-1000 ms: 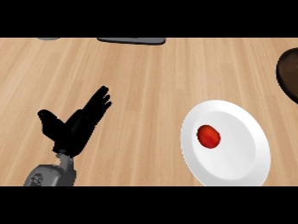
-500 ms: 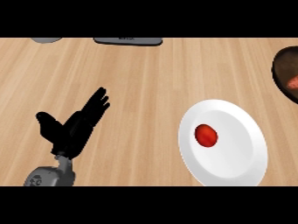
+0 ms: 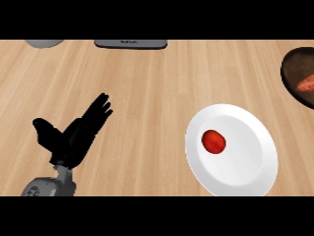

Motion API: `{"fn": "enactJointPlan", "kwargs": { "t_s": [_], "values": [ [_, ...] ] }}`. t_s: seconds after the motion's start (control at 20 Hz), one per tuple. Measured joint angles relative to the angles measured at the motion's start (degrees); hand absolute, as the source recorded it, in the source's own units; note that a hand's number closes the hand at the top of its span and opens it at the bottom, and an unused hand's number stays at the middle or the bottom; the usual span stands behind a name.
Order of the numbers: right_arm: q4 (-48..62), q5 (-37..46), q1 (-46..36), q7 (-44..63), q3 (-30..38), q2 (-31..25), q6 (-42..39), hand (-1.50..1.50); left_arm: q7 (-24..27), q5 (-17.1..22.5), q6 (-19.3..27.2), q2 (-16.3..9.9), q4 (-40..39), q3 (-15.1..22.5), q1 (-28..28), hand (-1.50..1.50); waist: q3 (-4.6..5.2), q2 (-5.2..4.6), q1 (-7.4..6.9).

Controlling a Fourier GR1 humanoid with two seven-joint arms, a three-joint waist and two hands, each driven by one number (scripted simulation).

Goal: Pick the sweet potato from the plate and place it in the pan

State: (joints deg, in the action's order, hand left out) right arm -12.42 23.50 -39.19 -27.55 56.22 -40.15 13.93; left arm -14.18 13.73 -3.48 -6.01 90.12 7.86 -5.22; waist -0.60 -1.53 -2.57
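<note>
A white plate (image 3: 244, 173) lies on the wooden counter at the lower right, and a small red round thing (image 3: 213, 140) sits on it. At the right edge stands a dark pan (image 3: 296, 64), partly cut off, with a reddish-orange sweet potato (image 3: 312, 84) inside it. My left hand (image 3: 74, 133) is at the lower left, open with fingers straight and pointing up-right, well left of the plate and touching nothing. My right hand does not show in this view.
A dark flat device (image 3: 130, 44) lies at the counter's far edge, top centre. A grey rounded object (image 3: 43, 43) is partly visible at the top left. Bare wood lies between my left hand and the plate.
The whole scene has slid leftward in view, bringing more of the pan and the sweet potato inside it into sight. My left hand keeps the same open pose.
</note>
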Motion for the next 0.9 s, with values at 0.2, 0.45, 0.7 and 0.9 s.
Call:
{"fn": "enactJointPlan", "kwargs": {
  "t_s": [0.2,0.45,0.7,0.9],
  "values": [
    [1.02,-1.94,4.32,-4.85,1.11,-1.4,-8.44,-1.5,0.85,-0.05,-0.45,-0.25,0.25,-0.15,1.31,0.0,0.06,0.23,0.35],
    [1.86,-3.51,8.15,-7.87,1.52,-3.93,-17.16,-1.5,0.26,0.04,-0.07,-0.04,-0.27,-0.74,0.63,0.0,0.14,0.48,0.82],
    [2.03,-4.09,11.07,-10.5,0.85,-4.49,-20.9,-1.5,1.29,-0.48,-0.37,0.28,-2.32,-1.02,-0.05,0.0,0.2,0.64,0.97],
    [1.73,-4.52,12.14,-11.59,-0.14,-4.69,-22.58,-1.5,2.09,-1.21,-0.19,0.76,-3.26,-1.02,-0.15,0.0,0.27,0.81,1.11]
  ]
}}
